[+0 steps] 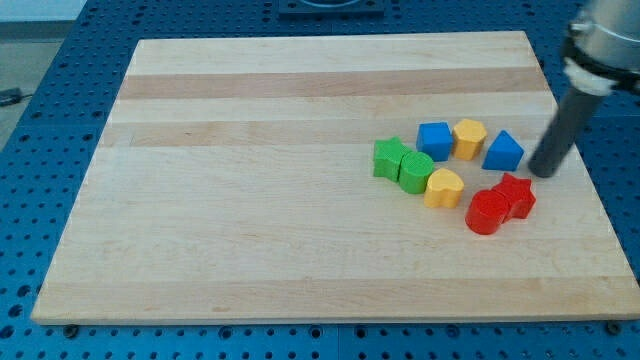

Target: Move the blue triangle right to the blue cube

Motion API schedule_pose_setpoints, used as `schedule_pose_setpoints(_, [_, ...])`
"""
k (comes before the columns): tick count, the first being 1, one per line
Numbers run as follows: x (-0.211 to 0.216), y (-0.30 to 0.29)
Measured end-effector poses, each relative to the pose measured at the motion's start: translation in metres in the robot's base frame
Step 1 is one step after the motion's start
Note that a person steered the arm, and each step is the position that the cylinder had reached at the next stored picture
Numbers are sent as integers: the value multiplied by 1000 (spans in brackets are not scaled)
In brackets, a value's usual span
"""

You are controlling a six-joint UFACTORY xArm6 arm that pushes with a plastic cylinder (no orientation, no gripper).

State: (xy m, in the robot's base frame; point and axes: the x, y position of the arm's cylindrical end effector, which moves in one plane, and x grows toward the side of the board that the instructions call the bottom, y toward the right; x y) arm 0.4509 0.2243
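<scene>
The blue triangle (503, 151) lies at the right of the wooden board (250, 200). The blue cube (435, 140) sits to its left, with the yellow hexagon (469, 137) between them, touching only the cube. My tip (543, 172) is just right of the blue triangle, a small gap away, and up and to the right of the red star (516, 194).
A green star (390, 157) and a green cylinder (416, 171) lie left of the cube. A yellow heart (443, 187) sits below them. A red cylinder (487, 212) touches the red star. The board's right edge is close to my tip.
</scene>
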Motion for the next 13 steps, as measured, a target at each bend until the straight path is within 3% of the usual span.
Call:
schedule_pose_setpoints(2, [0, -42])
schedule_pose_setpoints(4, [15, -6])
schedule_pose_setpoints(10, [16, -88])
schedule_pose_setpoints(13, [-8, -90])
